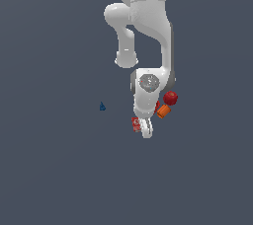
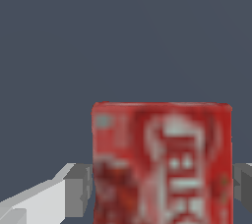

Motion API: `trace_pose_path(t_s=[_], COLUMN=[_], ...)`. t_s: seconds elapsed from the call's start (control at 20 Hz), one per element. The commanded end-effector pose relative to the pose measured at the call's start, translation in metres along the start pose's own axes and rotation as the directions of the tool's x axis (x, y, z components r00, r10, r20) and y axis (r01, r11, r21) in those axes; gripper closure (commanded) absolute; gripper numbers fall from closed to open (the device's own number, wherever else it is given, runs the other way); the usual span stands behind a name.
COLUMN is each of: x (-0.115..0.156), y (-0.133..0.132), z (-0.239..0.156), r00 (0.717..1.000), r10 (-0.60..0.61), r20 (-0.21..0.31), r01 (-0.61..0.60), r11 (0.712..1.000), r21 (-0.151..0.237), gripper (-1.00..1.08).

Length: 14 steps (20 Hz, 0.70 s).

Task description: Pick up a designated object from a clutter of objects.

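The pincer [image 2: 162, 188] straddles the small flat red rectangular box with white label markings [image 2: 161, 164], its grey pads [image 2: 78, 191] apparently touching both sides, beside the orange cylinder [image 1: 163, 111], so it should squeeze squarely before lifting straight up.

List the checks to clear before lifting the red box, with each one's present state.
1. Red box sits between the gripper fingers: ok.
2. Finger pads touch the box on both sides: cannot tell.
3. Target is the box, not the red ball: ok.
4. Orange cylinder stands apart from the gripper: ok.
5. Blue cone lies well off the path: ok.
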<state>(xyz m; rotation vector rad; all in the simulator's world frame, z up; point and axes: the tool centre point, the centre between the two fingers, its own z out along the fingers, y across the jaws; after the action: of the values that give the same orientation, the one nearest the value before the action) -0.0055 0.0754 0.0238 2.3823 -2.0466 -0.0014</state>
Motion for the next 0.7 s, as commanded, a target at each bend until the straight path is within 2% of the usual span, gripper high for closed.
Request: trace_pose_path(t_s=[0.0, 0.15, 0.2, 0.65], x=[0.0, -0.0001, -0.0001, -0.0001], y=[-0.0006, -0.0009, -0.0009, -0.0009], z=[0.0063, 0.0086, 0.0086, 0.0086], r00=[1.0, 1.0, 1.0, 1.0], r10=[0.001, 0.001, 0.001, 0.001], r20=[0.0, 0.0, 0.0, 0.0], r01=[-0.001, -0.001, -0.001, -0.001], r11=[1.0, 1.0, 1.0, 1.0], r21=[0.001, 0.001, 0.001, 0.001], gripper=[-0.92, -0.92, 1.08, 1.08])
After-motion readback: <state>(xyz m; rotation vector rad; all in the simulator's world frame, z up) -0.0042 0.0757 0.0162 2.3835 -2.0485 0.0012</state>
